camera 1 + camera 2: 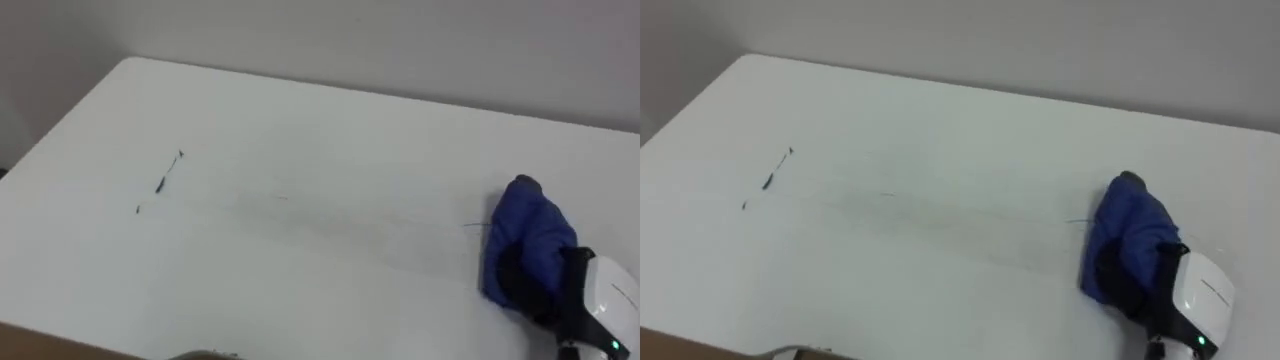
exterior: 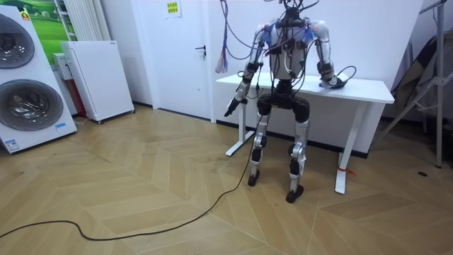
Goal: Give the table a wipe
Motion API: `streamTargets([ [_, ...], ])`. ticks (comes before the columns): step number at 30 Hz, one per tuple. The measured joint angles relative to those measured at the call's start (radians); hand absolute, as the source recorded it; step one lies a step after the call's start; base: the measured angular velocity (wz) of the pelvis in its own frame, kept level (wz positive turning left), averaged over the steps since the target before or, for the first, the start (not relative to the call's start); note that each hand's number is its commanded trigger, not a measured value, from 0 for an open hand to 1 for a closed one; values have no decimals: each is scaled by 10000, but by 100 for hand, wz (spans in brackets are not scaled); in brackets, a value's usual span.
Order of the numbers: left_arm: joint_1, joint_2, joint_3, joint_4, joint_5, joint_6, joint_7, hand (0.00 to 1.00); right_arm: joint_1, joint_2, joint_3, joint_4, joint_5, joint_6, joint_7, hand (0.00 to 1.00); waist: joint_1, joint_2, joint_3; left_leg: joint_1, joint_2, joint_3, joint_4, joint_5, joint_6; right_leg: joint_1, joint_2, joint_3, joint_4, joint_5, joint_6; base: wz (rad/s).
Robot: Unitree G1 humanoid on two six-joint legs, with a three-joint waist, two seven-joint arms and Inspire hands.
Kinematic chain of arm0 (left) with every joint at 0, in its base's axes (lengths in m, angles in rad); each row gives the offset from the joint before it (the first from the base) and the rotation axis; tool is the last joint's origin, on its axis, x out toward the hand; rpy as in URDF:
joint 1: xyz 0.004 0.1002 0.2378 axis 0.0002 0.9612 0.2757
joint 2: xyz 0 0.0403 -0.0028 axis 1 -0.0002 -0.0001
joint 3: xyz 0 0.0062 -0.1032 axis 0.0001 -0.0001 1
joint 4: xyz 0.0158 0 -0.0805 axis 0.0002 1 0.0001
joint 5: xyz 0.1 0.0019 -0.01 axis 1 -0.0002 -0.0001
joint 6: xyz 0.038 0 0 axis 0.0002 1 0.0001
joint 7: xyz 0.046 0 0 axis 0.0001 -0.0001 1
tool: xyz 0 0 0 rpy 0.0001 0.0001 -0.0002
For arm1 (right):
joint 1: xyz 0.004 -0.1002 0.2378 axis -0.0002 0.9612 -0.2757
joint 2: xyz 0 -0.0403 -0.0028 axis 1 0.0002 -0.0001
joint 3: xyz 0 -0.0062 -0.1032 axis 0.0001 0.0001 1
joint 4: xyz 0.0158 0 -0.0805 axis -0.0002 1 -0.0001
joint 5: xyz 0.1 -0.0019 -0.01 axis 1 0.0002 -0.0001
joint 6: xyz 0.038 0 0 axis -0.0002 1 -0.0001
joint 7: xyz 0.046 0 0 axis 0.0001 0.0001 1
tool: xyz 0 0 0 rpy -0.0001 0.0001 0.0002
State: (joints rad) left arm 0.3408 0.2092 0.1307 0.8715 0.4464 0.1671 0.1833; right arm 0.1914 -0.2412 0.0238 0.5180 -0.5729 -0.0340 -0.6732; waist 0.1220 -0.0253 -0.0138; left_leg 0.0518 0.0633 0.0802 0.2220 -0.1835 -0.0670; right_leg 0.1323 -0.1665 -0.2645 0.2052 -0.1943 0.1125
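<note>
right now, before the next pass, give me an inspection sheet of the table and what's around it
surface: white table; short dark marks toward its left, a faint smear across the middle
job's things: blue cloth lying at the table's right, apart from the marks
clutter: nothing seen
hands: right hand at the cloth, its front wrapped in it; left hand hanging by the robot's side, off the table
cables: nothing seen but the robot's own
surroundings: the robot stands at the table's long side; washing machines and a white cabinet at the room view's left, a door beyond, wooden floor
</note>
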Motion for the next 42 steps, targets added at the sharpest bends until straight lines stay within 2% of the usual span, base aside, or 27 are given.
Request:
streamTargets([
  [1, 1, -47, -60, 4, -1, 24, 13, 0, -90, 7, 94, -71, 1, 173, 124, 100, 99, 28, -1, 35, 14, -15, -14, -36, 6, -27, 24, 22, 6, 51, -13, -65],
  [3, -81, -157, -392, 50, 2, 185, 26, 0, -431, 35, 719, -660, -281, 1017, 745, 100, 562, 143, 16, 108, 170, -70, 12, -227, -70, -147, 283, 207, 5, 256, -159, -71],
  [5, -124, -210, -573, 61, -25, 407, 31, 0, -762, 50, 1578, -1213, -665, 1469, 1270, 100, 771, 130, 34, 62, 193, -341, -19, -230, -74, -331, 415, 174, 21, 358, -286, -44],
  [7, -194, -300, -670, 80, -19, 536, 23, 0, -1257, 76, 2356, -1459, -1052, 1664, 1807, 100, 821, 119, 48, -41, 190, -687, -17, -227, -78, -417, 524, 128, 22, 389, -339, -5],
  [9, -187, -422, -770, -3, -11, 552, -31, 0, -1680, 171, 2909, -1597, -1340, 1649, 2331, 100, 1093, 130, 119, -99, 186, -923, -15, -206, -89, -432, 586, 80, 33, 375, -377, 13],
  [13, 419, -343, -732, -465, -13, 729, -278, 0, -1867, 15, 2698, -1277, -1390, 1460, 2448, 100, 1156, 57, 155, -231, 134, -1254, 11, -155, -68, -388, 578, -203, -94, 352, -371, 26],
  [14, 743, -261, -701, -475, -13, 756, -363, 0, -1638, -20, 2464, -950, -1283, 1117, 2179, 100, 1009, 30, 148, -213, 95, -1392, 46, -162, -60, -229, 569, -449, -230, 340, -352, 28],
  [15, 867, -222, -644, -468, -8, 758, -409, 0, -1496, -34, 2297, -868, -1156, 934, 2044, 100, 949, 5, 137, -201, 73, -1420, 48, -164, -58, -142, 550, -525, -238, 318, -318, 54],
  [16, 1072, -116, -508, -477, 1, 753, -425, 0, -1201, -64, 1980, -697, -988, 628, 1802, 100, 728, -96, 95, -186, 5, -1421, 80, -161, -54, 28, 480, -740, -354, 248, -280, 67],
  [18, 1300, 152, -218, -458, 30, 739, -463, 0, -592, -167, 1282, -373, -515, 109, 1298, 100, 523, -193, 102, -94, -120, -1480, 163, -154, -12, 451, 419, -818, -591, 185, -212, 59],
  [21, 1371, 311, 185, -476, 279, 725, -494, 0, 10, -221, 487, -134, -60, -220, 857, 100, 364, -199, 79, -20, -248, -1456, 178, -164, 43, 701, 265, -1105, -546, 106, -93, 28],
  [24, 1275, 396, 201, -496, 289, 700, -499, 0, 42, -228, 340, 75, 279, -239, 781, 100, 389, -121, 25, 0, -271, -1429, 188, -192, 83, 789, 269, -1095, -540, 102, -85, 3],
  [26, 1202, 329, 6, -576, 276, 688, -502, 0, -82, -229, 415, 212, 305, -207, 764, 100, 479, -58, 0, 87, -275, -1393, 172, -194, 87, 816, 260, -1042, -516, 102, -86, -9],
  [28, 1164, 200, -266, -604, 212, 665, -472, 0, -311, -234, 697, 204, 322, 23, 780, 100, 565, 16, -24, 146, -263, -1381, 162, -194, 87, 836, 271, -930, -488, 101, -88, -13],
  [30, 953, -80, -380, -696, 185, 680, -448, 0, -736, -205, 947, 202, 227, 512, 958, 100, 638, 46, -15, 150, -245, -1424, 173, -193, 88, 728, 277, -926, -337, 101, -107, -10],
  [31, 886, -121, -381, -697, 185, 692, -450, 0, -833, -207, 1067, 196, 228, 637, 1005, 100, 675, 33, -8, 158, -244, -1459, 174, -193, 87, 721, 290, -925, -336, 102, -122, -14],
  [33, 716, -236, -378, -741, 183, 753, -464, 0, -1171, -223, 1341, 71, 235, 1170, 1331, 100, 906, 6, 10, 179, -236, -1501, 166, -217, 48, 635, 354, -705, -336, 98, -175, -21],
  [36, 724, -246, -400, -757, 183, 778, -521, 0, -1639, -372, 1519, 65, 227, 1575, 1721, 100, 1043, -35, 47, 129, -230, -1497, 162, -205, 67, 517, 423, -390, -347, 110, -226, -13],
  [40, 1149, -6, -349, -896, 187, 996, -808, 0, -1875, -844, 1478, 216, 573, 1557, 2006, 100, 1024, -139, 128, 12, -235, -1534, 160, -190, 92, 409, 427, -400, -359, 99, -240, 5],
  [42, 1454, 262, -106, -878, 248, 1025, -879, 0, -1824, -1115, 981, 758, 1098, 1122, 1984, 100, 1018, -237, 173, -77, -287, -1673, 258, -201, 98, 432, 437, -462, -375, 44, -241, 24],
])
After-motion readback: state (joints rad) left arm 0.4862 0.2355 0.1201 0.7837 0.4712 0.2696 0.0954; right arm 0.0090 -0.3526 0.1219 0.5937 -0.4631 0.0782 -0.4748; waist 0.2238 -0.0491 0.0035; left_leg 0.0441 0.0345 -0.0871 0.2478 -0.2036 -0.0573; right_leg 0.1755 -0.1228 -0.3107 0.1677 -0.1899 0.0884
